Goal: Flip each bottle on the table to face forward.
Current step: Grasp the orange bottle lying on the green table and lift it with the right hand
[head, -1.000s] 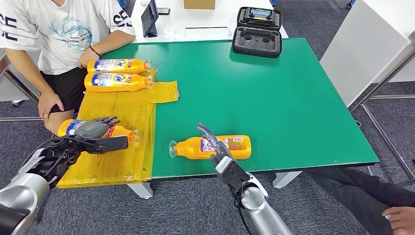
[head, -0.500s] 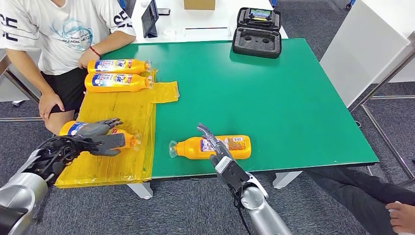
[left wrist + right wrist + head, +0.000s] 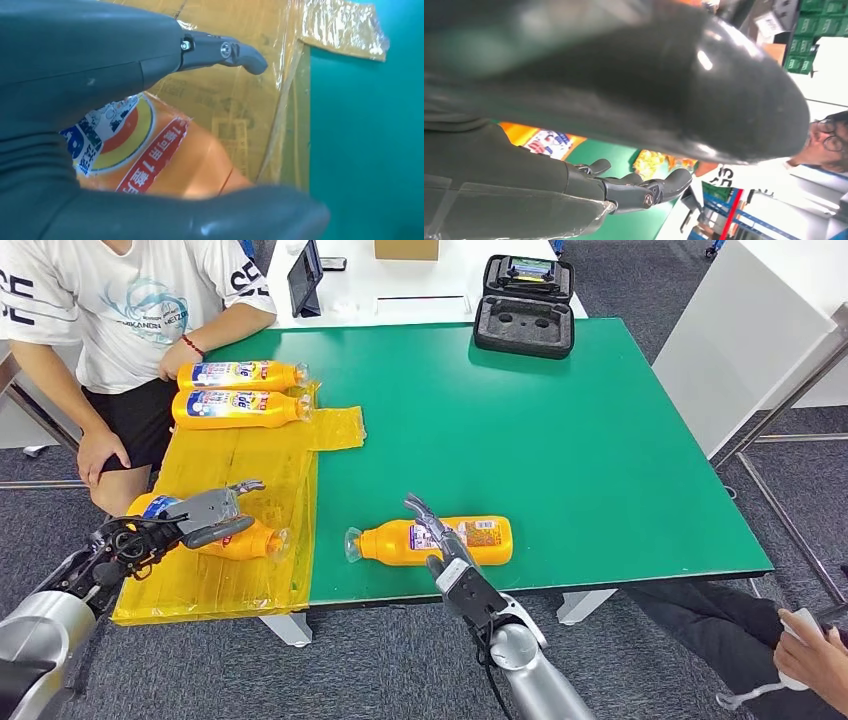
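Several orange bottles with printed labels lie on their sides. My left hand (image 3: 195,515) is open above one bottle (image 3: 245,539) at the near left, over the yellow plastic sheet (image 3: 250,455). In the left wrist view the thumb and fingers (image 3: 220,50) are open over this bottle (image 3: 155,160), and its blue and red label shows. A second bottle (image 3: 475,540) lies on the green table (image 3: 600,460) near the front edge. My right hand (image 3: 440,545) stands in front of its middle with fingers spread and holds nothing. The right wrist view shows the fingers (image 3: 634,190) extended, with the bottle's label (image 3: 546,141) beyond them.
Two more bottles (image 3: 240,373) (image 3: 238,407) lie side by side at the far left, under the hand of a seated person (image 3: 130,300). A black foam case (image 3: 525,305) sits at the table's far edge. Another person's hand (image 3: 810,660) is at the lower right.
My left hand has turned and risen above its bottle, whose neck still points right toward the green table. The right arm has stayed in place. The person's hand at lower right has come further in.
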